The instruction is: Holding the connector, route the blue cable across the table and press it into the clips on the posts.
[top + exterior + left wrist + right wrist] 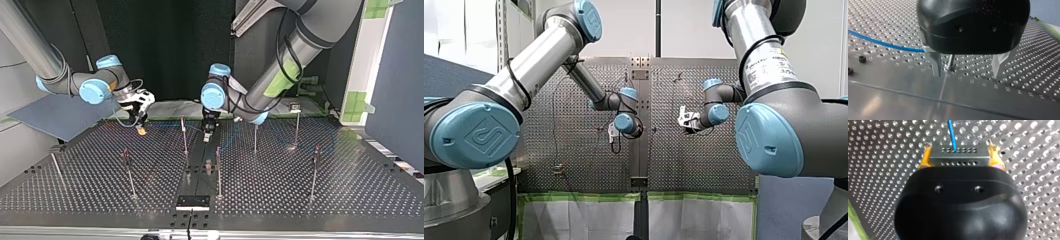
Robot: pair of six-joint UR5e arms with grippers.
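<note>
**A robotics lab test cell, not a home or a shop**

The worktop point(310, 195) is a bare metal plate drilled all over with a regular grid of holes, the sort used for bolting down fixtures. Thin metal posts point(218, 172) stand upright in it. Two industrial arms of grey metal with blue joint caps, my left arm point(539, 55) and my right arm point(764, 65), reach over it from either side. Strips of green tape point(579, 197) mark the worktop's near edge in the front view. A slotted metal upright point(500, 35), plain blue-grey panels point(395, 85) and a dark backdrop point(165, 50) close the station in.
</note>
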